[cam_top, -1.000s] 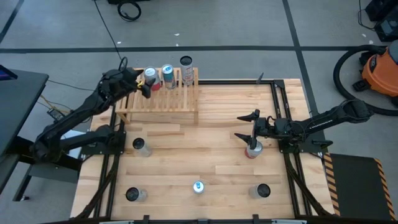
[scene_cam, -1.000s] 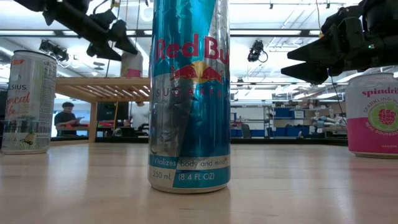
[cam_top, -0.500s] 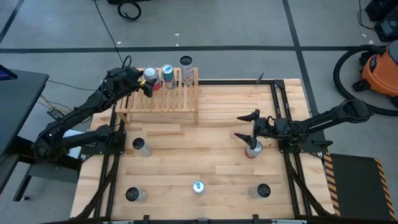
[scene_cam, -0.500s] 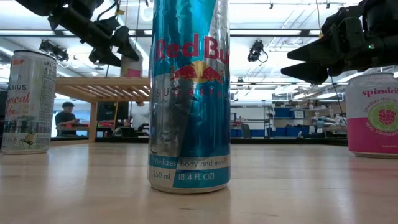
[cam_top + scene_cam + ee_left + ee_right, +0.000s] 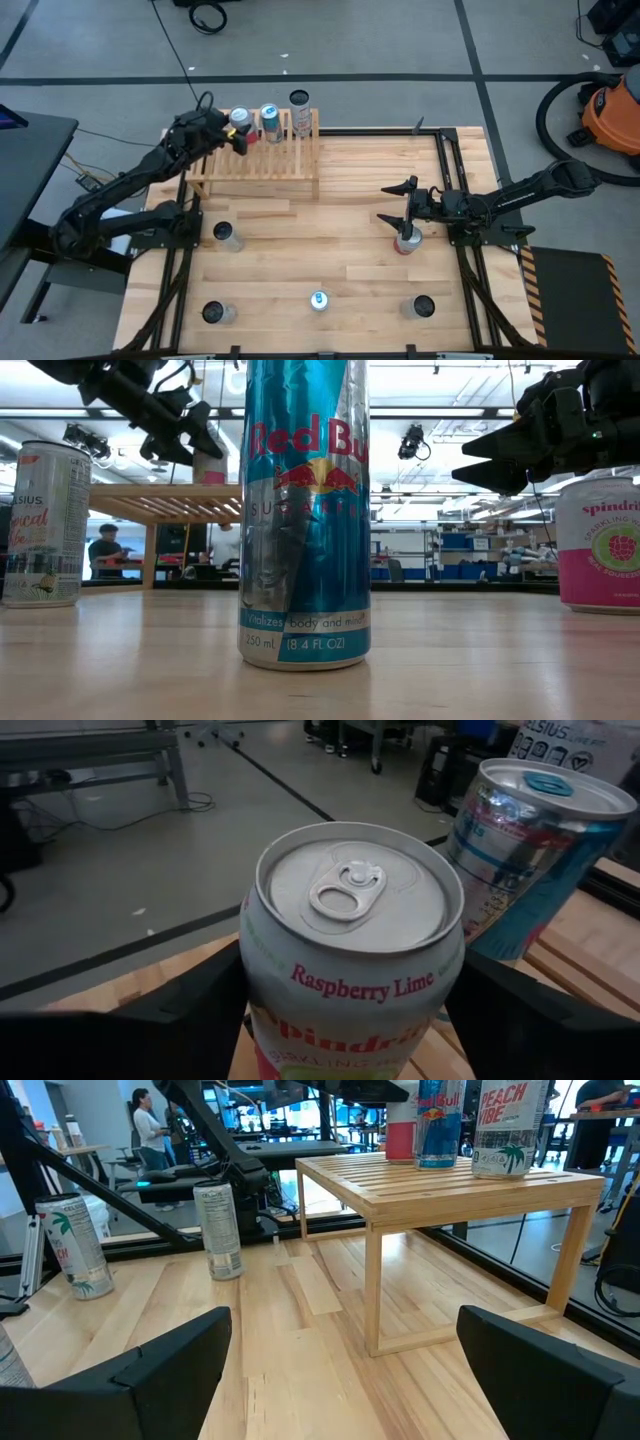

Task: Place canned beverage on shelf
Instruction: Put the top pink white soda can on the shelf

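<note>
The pale wooden shelf (image 5: 255,158) stands at the table's far left. On its slats stand a Spindrift Raspberry Lime can (image 5: 240,118), a blue Red Bull can (image 5: 270,120) and a Peach Vibe can (image 5: 300,100). My left gripper (image 5: 244,134) is open around the Spindrift can (image 5: 350,950), one finger on each side of its upper body. My right gripper (image 5: 392,202) is open and empty, hovering right of the table's centre just above and beside a can (image 5: 405,242) that stands on the table. My left gripper's fingers (image 5: 190,1010) stand close beside the Spindrift can's upper wall (image 5: 262,982), slanting down from the table's left; I cannot tell whether they touch it. The can stands upright with its base on the shelf's slats.
Several more cans stand on the table: one (image 5: 227,235) at the left, and three along the near edge (image 5: 215,312), (image 5: 318,300), (image 5: 423,306). The shelf's near half (image 5: 260,170) has bare slats. A black frame (image 5: 445,180) borders the table on the right.
My left gripper has gone a little toward the table's far edge and closer in on the Spindrift can. The can has stayed upright in its place on the shelf.
</note>
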Controlling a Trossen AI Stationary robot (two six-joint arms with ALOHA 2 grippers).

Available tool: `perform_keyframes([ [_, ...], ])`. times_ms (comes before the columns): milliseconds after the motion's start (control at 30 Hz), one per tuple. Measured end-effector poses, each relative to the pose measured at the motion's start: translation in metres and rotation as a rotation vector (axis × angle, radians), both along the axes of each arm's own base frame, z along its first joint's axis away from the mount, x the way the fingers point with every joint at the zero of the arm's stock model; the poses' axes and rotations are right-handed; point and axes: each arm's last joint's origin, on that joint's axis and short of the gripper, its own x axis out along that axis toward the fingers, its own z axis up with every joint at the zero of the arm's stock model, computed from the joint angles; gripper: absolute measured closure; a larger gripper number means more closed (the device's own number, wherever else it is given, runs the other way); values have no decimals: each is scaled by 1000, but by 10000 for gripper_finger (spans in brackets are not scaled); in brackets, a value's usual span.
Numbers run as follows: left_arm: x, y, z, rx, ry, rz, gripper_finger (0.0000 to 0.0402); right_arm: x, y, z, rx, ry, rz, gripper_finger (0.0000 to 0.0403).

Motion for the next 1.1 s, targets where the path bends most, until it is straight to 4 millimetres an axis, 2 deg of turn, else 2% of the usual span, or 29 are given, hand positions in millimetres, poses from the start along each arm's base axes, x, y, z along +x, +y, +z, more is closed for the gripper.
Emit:
perform_keyframes([
  [367, 15, -19, 0, -4, -29, 90, 98, 0, 0, 0, 0, 0, 0, 4],
  [600, 27, -32, -3, 39, 10, 175, 97, 0, 0, 0, 0, 0, 0, 4],
  [800, 37, -35, -8, 59, 26, 246, 97, 0, 0, 0, 0, 0, 0, 4],
  [1100, 42, -43, -10, 94, 41, 329, 97, 0, 0, 0, 0, 0, 0, 4],
])
